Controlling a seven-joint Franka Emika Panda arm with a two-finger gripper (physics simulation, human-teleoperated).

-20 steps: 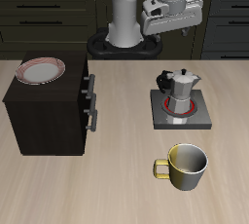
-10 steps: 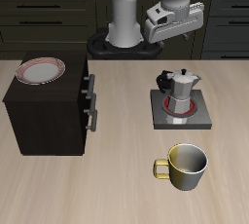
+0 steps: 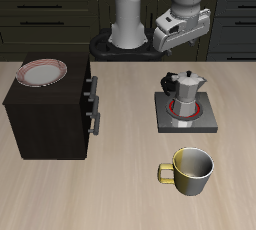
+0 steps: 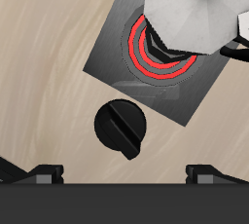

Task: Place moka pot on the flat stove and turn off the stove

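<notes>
One step of the task looks finished: the moka pot (image 3: 186,92) stands upright on the flat stove (image 3: 184,113), its base over the burner ring (image 4: 159,50), which glows red, so the stove is judged to be on. The pot's dark handle (image 3: 167,81) points away from the mug and toward the cabinet side.

The stove's black knob (image 4: 122,130) sits on the stove edge farthest from the mug, just beside the ring; in the exterior view the pot hides it. Its raised grip bar runs diagonally across the dial.

The gripper (image 3: 170,36) hangs above and behind the stove, well apart from the pot and holding nothing. In the wrist view its two fingertips (image 4: 37,172) stand wide apart, so it is released. The knob lies almost directly below it, between the fingertip lines.

The coming move turns on this: descend onto the knob, align the fingers across the grip bar, and keep clear of the pot beside it.

Outward from the stove: a yellow mug (image 3: 190,170) nearer the table's front edge, and a dark cabinet (image 3: 48,111) carrying a plate (image 3: 42,72).
</notes>
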